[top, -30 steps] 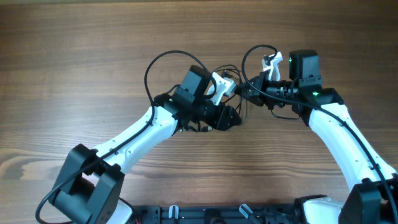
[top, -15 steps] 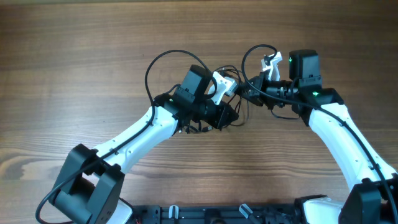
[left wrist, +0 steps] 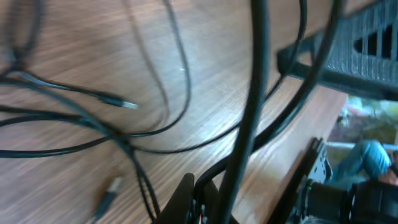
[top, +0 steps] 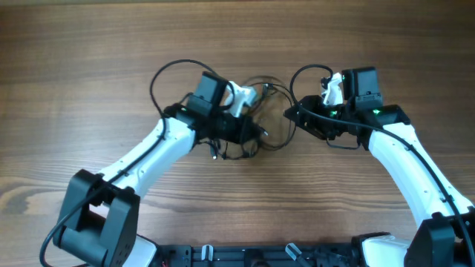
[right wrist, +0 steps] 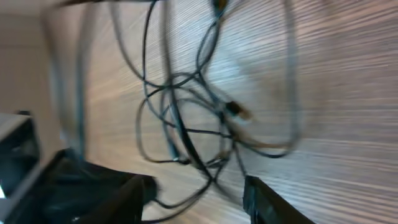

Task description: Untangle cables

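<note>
The cables are lying in a loose black tangle on the wooden table, spreading out just beside the left gripper on the side facing the other arm. The left gripper's jaws are sitting narrow. In the left wrist view a dark cord is running up out of the gap between them, so it seems to be pinching one strand of the cables. Beyond that gripper thin strands are crossing on the wood, with one small plug end pointing away from it and another plug lying nearer. The right gripper is hanging on the far side of the tangle from the left gripper, near but apart. Its fingers are standing wide, gripping nothing, and the knotted loops are lying on the table beyond them, though that view is blurring with motion.
</note>
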`<move>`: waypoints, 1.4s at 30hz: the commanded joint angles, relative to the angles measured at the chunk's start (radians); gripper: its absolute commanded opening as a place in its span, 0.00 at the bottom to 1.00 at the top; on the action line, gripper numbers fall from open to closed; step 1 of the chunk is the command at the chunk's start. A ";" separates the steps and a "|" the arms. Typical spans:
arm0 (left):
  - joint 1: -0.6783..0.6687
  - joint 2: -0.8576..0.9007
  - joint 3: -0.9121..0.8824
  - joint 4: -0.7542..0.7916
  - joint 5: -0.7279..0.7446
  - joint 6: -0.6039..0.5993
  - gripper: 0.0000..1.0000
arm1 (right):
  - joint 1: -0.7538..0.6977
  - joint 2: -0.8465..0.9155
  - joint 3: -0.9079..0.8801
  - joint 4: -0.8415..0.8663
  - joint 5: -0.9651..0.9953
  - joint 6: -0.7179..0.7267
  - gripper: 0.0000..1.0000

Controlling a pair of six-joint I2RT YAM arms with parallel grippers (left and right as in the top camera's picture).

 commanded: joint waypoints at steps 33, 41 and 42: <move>0.033 0.004 0.001 -0.074 -0.299 0.005 0.04 | -0.008 0.349 -0.002 0.378 0.151 -0.127 0.04; 0.255 -0.019 0.001 -0.154 -0.396 0.005 0.04 | -0.269 0.331 0.040 0.176 0.238 -0.166 0.04; 0.316 -0.031 0.001 -0.161 -0.396 0.005 0.04 | -0.324 0.328 0.045 0.134 0.281 -0.190 0.04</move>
